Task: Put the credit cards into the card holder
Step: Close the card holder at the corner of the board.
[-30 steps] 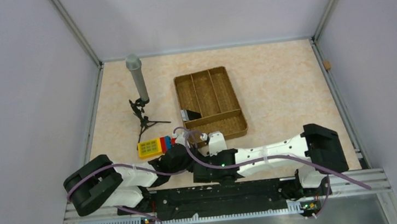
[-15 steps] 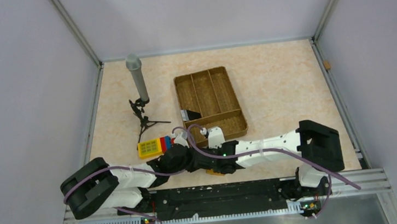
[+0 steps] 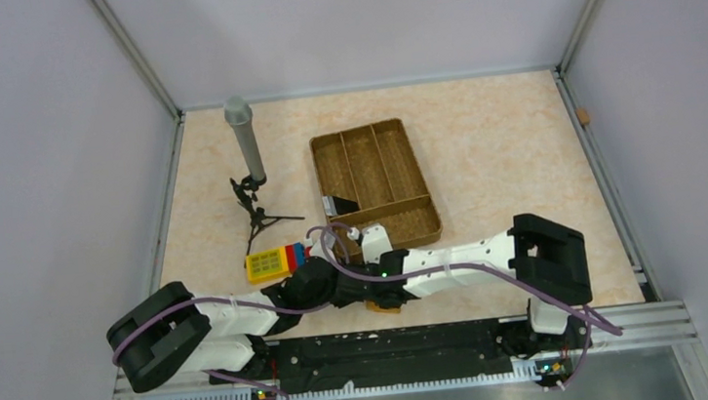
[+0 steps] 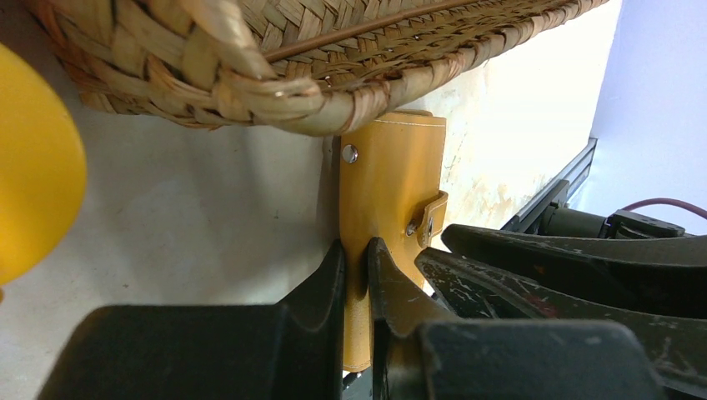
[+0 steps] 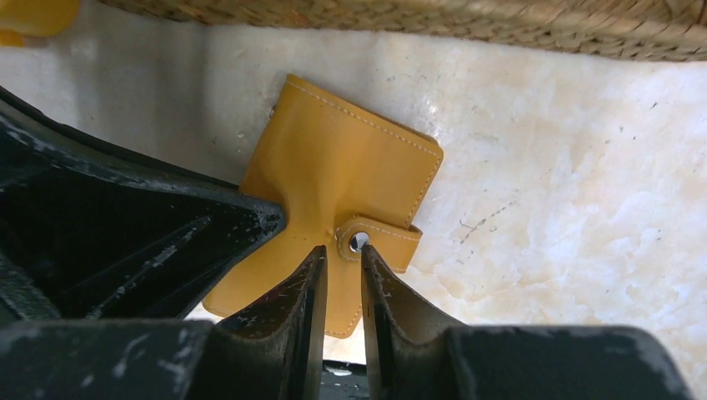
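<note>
**Operator:** Report the location of the card holder (image 5: 350, 175).

**Technician:** It is on the table (image 3: 503, 156), near the front edge and just beside the near rim of the woven tray (image 4: 275, 100). It is a tan-orange folded wallet. In the top view only a small orange corner shows beneath the two wrists.

**Operator:** Report the state of the left gripper (image 4: 354, 250).

**Technician:** Clenched. Both fingers press the near edge of the card holder, with the leather pinched between them. A metal stud (image 4: 350, 153) shows on the holder's face beyond the fingertips.

**Operator:** Report the state of the right gripper (image 5: 342, 254).

**Technician:** The jaws stand close together, leaving a narrow gap. The tips sit at the snap tab (image 5: 392, 242), which wraps over the holder's edge. Leather shows in the gap. The jaws do not yet pinch the tab; they are just above it. Whether the tab is fastened cannot be determined.

**Operator:** Report the arm arrangement.

**Technician:** Both arms reach toward the centre, and the two grippers meet at the holder, left gripper beside right gripper.

**Operator:** List the other items.

**Technician:** A microphone on a small tripod (image 3: 248, 161) stands left of the tray. A yellow, blue and red toy block (image 3: 278, 261) lies near the tray's near left corner. A dark flat item (image 3: 339, 204) rests in the tray's left long compartment and is too small to identify.
</note>
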